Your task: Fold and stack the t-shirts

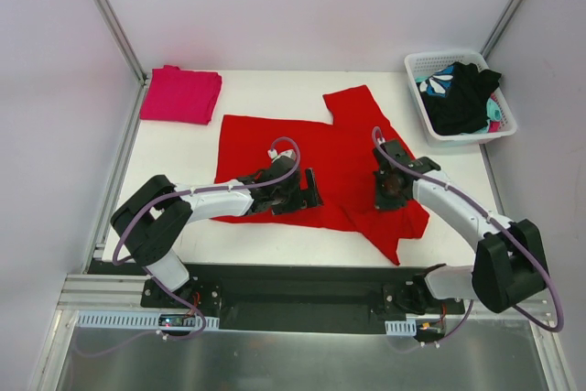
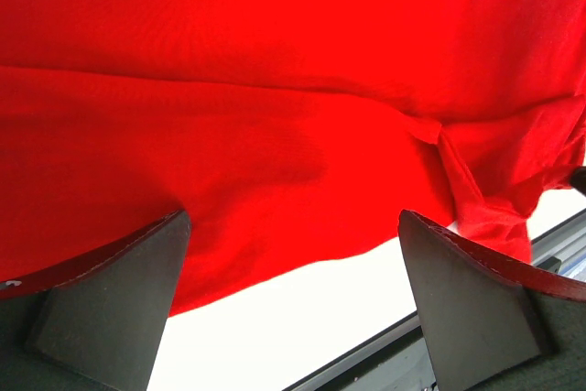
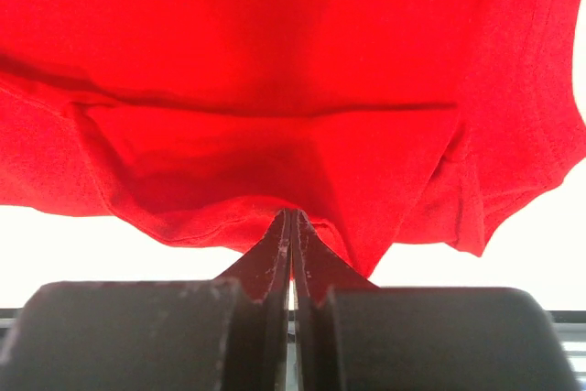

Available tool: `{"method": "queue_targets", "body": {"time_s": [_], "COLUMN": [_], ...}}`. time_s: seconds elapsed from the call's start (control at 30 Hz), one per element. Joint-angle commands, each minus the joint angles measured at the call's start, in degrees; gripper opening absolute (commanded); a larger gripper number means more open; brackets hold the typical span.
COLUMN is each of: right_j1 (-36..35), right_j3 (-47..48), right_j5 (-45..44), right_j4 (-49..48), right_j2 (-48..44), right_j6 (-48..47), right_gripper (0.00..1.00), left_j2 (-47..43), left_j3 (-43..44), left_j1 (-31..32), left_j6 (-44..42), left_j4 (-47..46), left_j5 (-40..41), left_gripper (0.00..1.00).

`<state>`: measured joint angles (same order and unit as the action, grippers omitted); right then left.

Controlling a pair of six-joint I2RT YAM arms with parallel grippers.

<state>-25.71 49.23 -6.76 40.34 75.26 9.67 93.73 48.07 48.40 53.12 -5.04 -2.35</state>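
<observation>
The red t-shirt (image 1: 265,148) lies spread on the white table, one sleeve pointing to the far right and its near right corner rumpled. My left gripper (image 1: 308,191) is open over the shirt's near hem (image 2: 275,89), its jaws wide apart (image 2: 293,263) and empty. My right gripper (image 1: 389,191) is shut on a pinch of the red t-shirt (image 3: 275,61) at its near right part; the cloth tents up at the tips (image 3: 293,217). The folded magenta-pink t-shirt (image 1: 180,94) lies at the far left corner.
A white basket (image 1: 417,66) at the far right holds a black garment (image 1: 467,98) and a teal-and-white patterned one (image 1: 438,85). Metal frame posts stand at the far corners. The table's near edge and black rail (image 2: 385,354) run just below the shirt.
</observation>
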Motion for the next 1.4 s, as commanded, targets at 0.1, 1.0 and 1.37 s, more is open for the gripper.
{"method": "queue_targets", "body": {"time_s": [0.1,1.0,1.37], "right_j1": [0.1,-1.5,1.4], "right_j3": [8.1,36.2,47.3], "right_j5": [-0.4,-3.7,-3.1], "right_j4": [1.5,2.6,3.5], "right_j2": [4.6,32.6,41.3], "right_j6": [-5.7,-12.6,-13.7], "right_gripper": [0.01,0.01,0.01], "left_j2": [2.3,3.3,3.5], "left_j3": [-0.1,-0.1,0.4], "left_j1": [0.8,0.8,0.7], "left_j6": [-0.4,-0.8,-0.7], "left_j4": [4.6,4.6,4.6], "left_j5": [0.2,0.7,0.3], "left_gripper": [0.99,0.99,0.99]}}
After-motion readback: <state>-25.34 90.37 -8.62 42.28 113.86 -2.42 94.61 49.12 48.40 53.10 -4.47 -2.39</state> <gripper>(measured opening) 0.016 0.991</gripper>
